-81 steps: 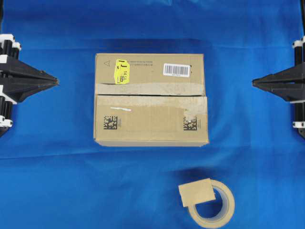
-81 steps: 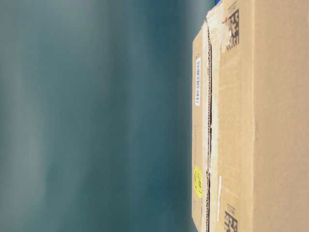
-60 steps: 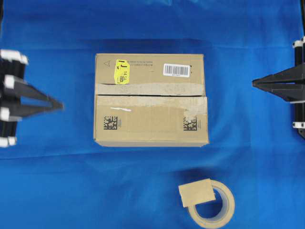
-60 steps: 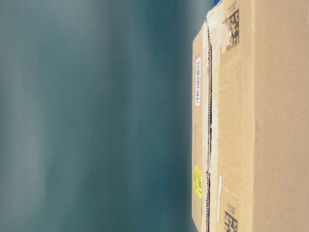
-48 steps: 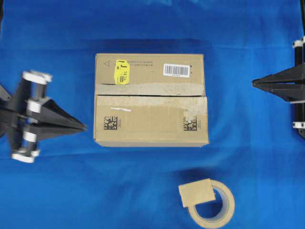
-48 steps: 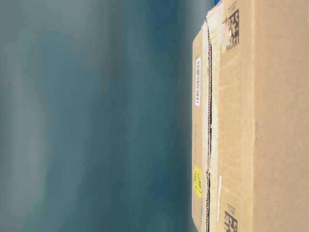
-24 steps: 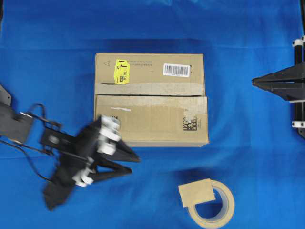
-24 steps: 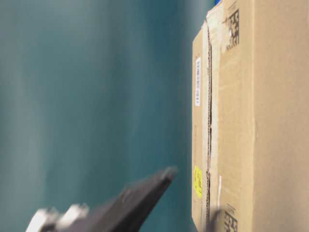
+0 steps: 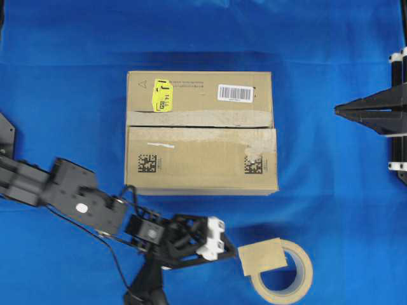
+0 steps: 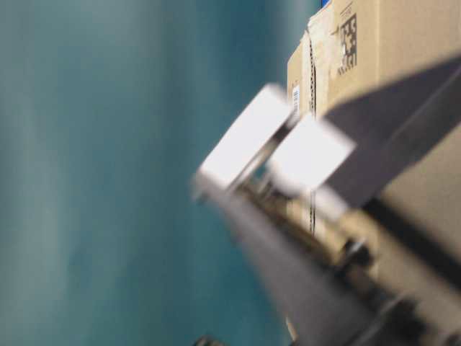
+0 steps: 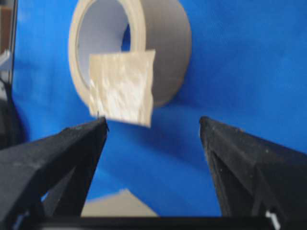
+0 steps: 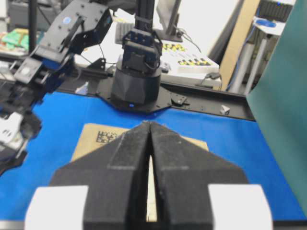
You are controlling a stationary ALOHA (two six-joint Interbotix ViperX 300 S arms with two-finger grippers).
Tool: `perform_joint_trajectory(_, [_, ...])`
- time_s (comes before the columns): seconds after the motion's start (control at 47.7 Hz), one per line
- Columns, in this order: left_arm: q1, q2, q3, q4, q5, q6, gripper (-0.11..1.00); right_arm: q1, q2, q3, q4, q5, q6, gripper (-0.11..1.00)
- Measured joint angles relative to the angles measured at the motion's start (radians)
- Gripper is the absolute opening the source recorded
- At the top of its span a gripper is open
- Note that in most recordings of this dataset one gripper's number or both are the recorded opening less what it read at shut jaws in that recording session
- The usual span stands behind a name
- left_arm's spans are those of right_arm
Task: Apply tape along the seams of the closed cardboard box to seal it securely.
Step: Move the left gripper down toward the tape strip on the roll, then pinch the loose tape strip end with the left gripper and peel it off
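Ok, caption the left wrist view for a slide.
Open left gripper lined up on the tape hanging from the tape roll on blue cloth.

In the table-level view a blurred left arm (image 10: 317, 238) hides most of the cardboard box (image 10: 403, 43).

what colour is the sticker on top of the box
Yellow with black print, on the cardboard box; the sticker shows best in the overhead view.
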Motion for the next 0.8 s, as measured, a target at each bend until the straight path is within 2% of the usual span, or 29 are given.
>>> perform_joint_trajectory(0.168, [0.005, 0.071, -0.069, 0.000, -0.041, 0.037, 0.74, -0.002, 0.002, 0.000, -0.009, 0.009, -0.003, 0.00])
perform_joint_trajectory(0.293, [0.011, 0.098, -0.101, -0.002, -0.051, 0.038, 0.74, -0.002, 0.005, 0.002, -0.012, 0.015, -0.003, 0.00])
perform_joint_trajectory(0.607, [0.029, 0.130, -0.114, -0.002, -0.048, 0.040, 0.69, 0.000, 0.006, 0.002, -0.028, 0.023, -0.003, 0.00])
perform_joint_trajectory(0.691, [0.031, 0.132, -0.112, -0.005, -0.041, 0.040, 0.56, -0.002, 0.009, 0.000, -0.029, 0.023, -0.003, 0.00])
perform_joint_trajectory(0.796, [0.032, 0.133, -0.112, -0.006, -0.038, 0.038, 0.26, -0.002, 0.012, 0.002, -0.028, 0.023, -0.003, 0.00])
